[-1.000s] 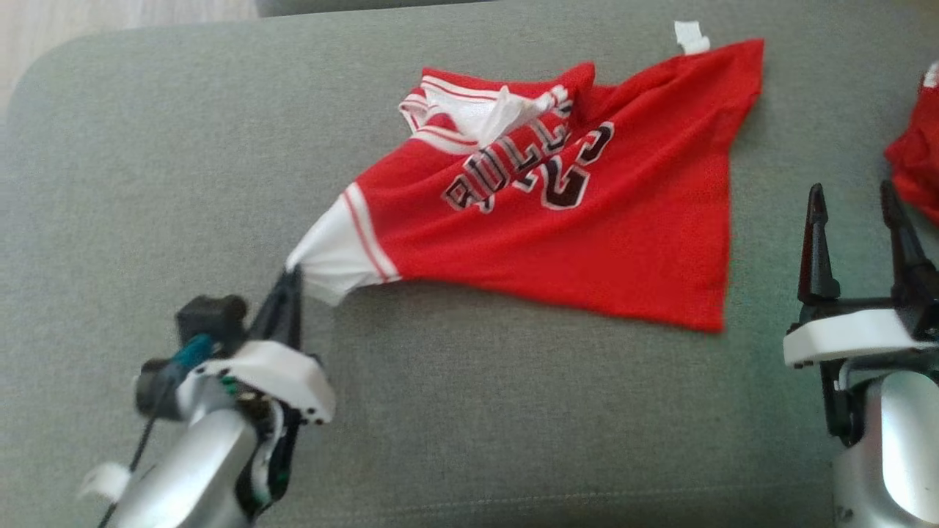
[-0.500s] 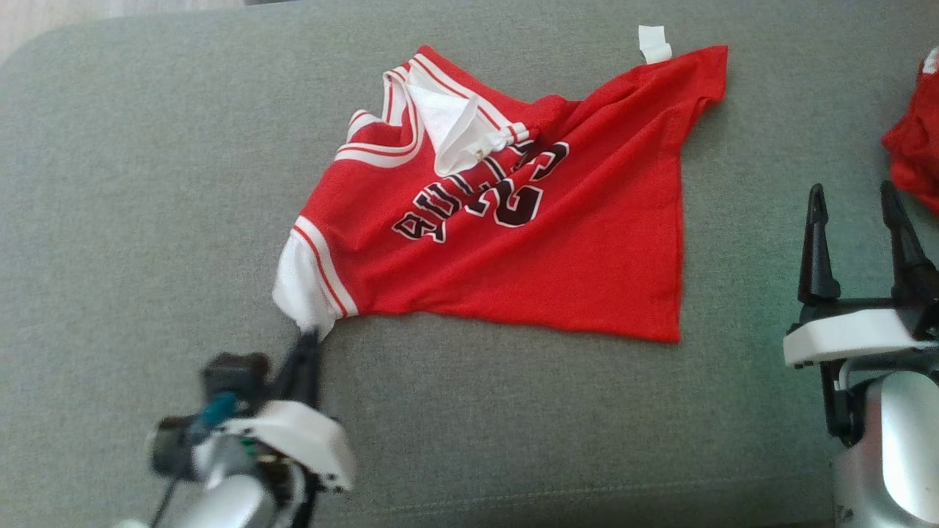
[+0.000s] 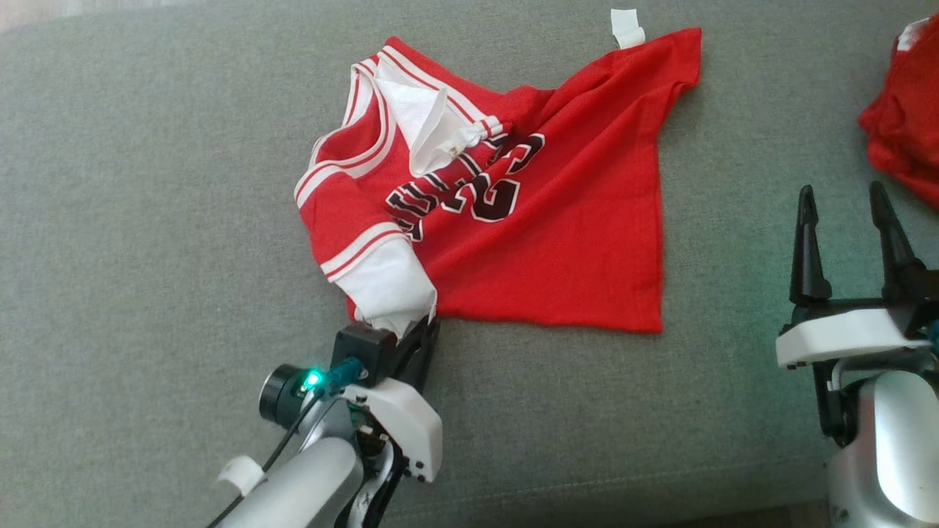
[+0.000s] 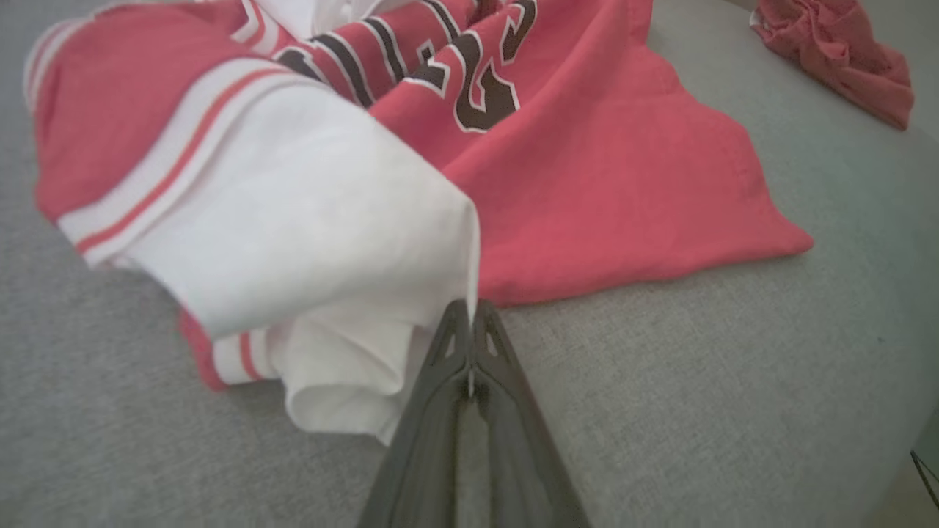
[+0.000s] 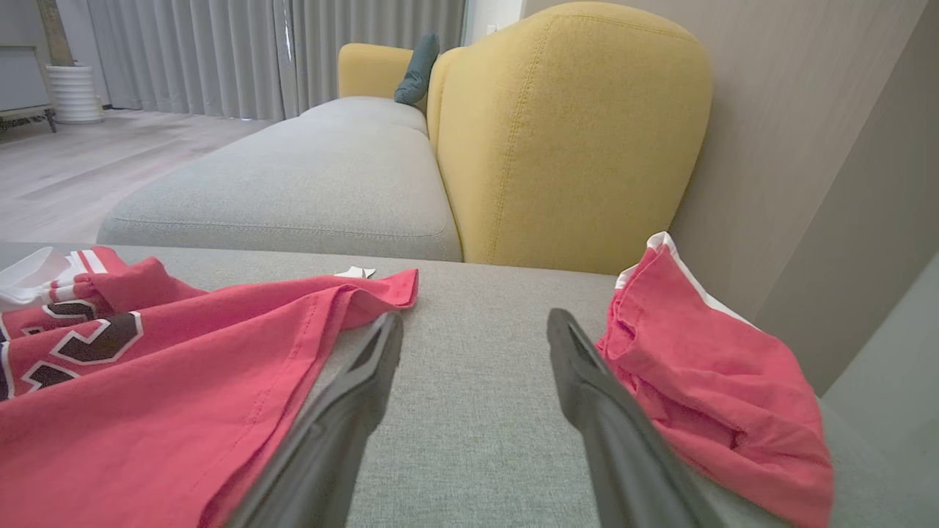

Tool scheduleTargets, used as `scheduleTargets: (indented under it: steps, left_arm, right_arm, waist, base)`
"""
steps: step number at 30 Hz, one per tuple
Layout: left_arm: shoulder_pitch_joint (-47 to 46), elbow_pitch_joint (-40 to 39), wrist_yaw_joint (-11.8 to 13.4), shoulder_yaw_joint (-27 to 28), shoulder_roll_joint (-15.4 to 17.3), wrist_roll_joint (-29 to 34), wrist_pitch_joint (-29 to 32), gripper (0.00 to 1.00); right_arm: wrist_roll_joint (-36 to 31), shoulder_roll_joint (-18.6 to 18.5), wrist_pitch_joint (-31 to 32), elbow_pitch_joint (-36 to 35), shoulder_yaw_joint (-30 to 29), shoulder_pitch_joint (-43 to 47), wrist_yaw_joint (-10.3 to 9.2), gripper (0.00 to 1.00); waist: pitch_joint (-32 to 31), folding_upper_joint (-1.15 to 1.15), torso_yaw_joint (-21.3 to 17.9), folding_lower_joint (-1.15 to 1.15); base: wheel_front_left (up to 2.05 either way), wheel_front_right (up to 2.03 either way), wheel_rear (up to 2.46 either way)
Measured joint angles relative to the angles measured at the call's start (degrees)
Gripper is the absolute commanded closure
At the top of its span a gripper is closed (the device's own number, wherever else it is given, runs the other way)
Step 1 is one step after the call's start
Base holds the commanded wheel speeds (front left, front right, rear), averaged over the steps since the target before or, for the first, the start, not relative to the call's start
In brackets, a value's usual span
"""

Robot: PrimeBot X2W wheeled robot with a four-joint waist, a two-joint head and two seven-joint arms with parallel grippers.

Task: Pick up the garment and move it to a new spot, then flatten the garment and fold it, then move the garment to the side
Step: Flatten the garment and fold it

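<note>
Left claw (image 4: 470, 315), closed, apparently pinches the white sleeve (image 4: 308, 220) of the garment (image 3: 557, 242) spread beyond.

Item: red jersey (image 3: 572, 242). Chest print: number "23" (image 3: 499, 187), black with white edging, tilted toward 1 o'clock. At its 8 o'clock, block lettering (image 3: 407, 205), creased and unreadable. At 12 o'clock, white tag (image 3: 627, 28), too small to read.

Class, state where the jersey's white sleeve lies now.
Head view: the white sleeve sits at the lower-left corner of the jersey, pinched in the left gripper.
</note>
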Motion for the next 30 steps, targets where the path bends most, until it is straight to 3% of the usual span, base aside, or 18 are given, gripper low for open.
scheduleTargets:
  steps: [1,6,12,18,22,30]
  left_arm:
    - [0.0,0.8,-0.4,-0.1,-0.2,0.0,-0.5,0.00]
    - [0.0,0.8,-1.4,-0.1,-0.6,-0.2,-4.2,0.00]
    - [0.4,-6.6,-1.7,-1.1,-0.6,0.8,-5.6,0.00]
    - [2.9,-14.0,1.9,0.3,0.7,1.1,-6.1,0.00]
    - [5.8,-14.1,3.7,3.0,3.0,-1.4,-4.9,0.00]
    - [6.4,-8.7,2.3,4.7,3.4,-4.4,-4.4,0.00]
  right_arm:
    - [0.0,0.0,0.0,0.1,-0.1,0.0,0.00,0.00]
    - [0.0,0.0,0.0,0.3,-1.0,0.0,0.00,0.00]
    - [0.0,0.0,0.0,0.3,-0.8,0.0,0.00,0.00]
    - [0.0,0.0,0.0,0.3,-0.2,0.1,0.00,0.00]
    - [0.0,0.0,0.0,0.3,0.3,0.3,0.00,0.00]
    - [0.0,0.0,0.2,0.3,1.1,0.3,0.00,0.00]
  waist:
    - [0.0,0.00,0.0,0.00]
    - [-0.7,0.00,1.4,0.00]
    - [-2.1,0.00,4.0,0.00]
    - [-3.7,0.00,6.3,0.00]
    - [-4.1,0.00,6.9,0.00]
    - [-3.5,0.00,5.5,0.00]
  base:
    - [0.00,0.00,0.00]
    - [0.00,0.00,0.00]
    - [0.00,0.00,0.00]
    - [0.00,0.00,0.00]
    - [0.00,0.00,0.00]
    - [0.00,0.00,0.00]
